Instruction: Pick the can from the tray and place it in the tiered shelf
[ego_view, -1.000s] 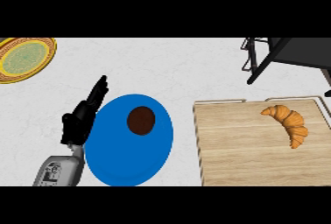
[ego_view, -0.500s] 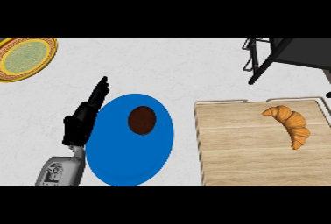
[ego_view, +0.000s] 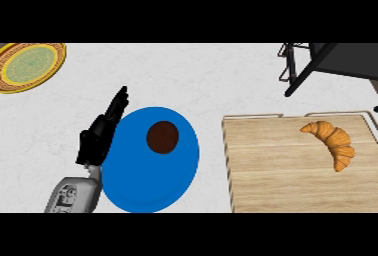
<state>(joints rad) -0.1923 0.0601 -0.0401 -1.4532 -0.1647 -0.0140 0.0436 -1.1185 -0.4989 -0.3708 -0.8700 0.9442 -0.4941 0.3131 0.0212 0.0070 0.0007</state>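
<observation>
**A:** Can status, anyone? From the head view I'm not spotting one on the wooden tray (ego_view: 280, 170). The only thing lying there is a croissant (ego_view: 334, 142), up near the far right corner.

**B:** Same here. The closest thing I'm finding is a dark brown round thing (ego_view: 162, 137) sitting on the blue plate (ego_view: 148, 185), left of the tray. It could be a can seen from straight above, but I can't tell.

**A:** So I'm guessing nothing is getting done yet?

**B:** I'm reading it that way. The left hand (ego_view: 100, 137) is lying along the plate's left rim with its fingers straight and together, pointing away from the robot and wrapped around nothing. The right hand isn't showing up at all. Finding the can, grabbing it, carrying it over and setting it in the shelf are all looking like work still ahead.

**A:** And where's the shelf?

**B:** The black tiered shelf (ego_view: 332, 60) is poking in at the top right, beyond the tray. It's getting cut off by the edge, so I'm only seeing some frame bars and a dark panel. I can't tell if anything is sitting in it.

**A:** Anything else?

**B:** A yellow plate (ego_view: 29, 67) is getting clipped at the top left corner, well away from everything else.
</observation>
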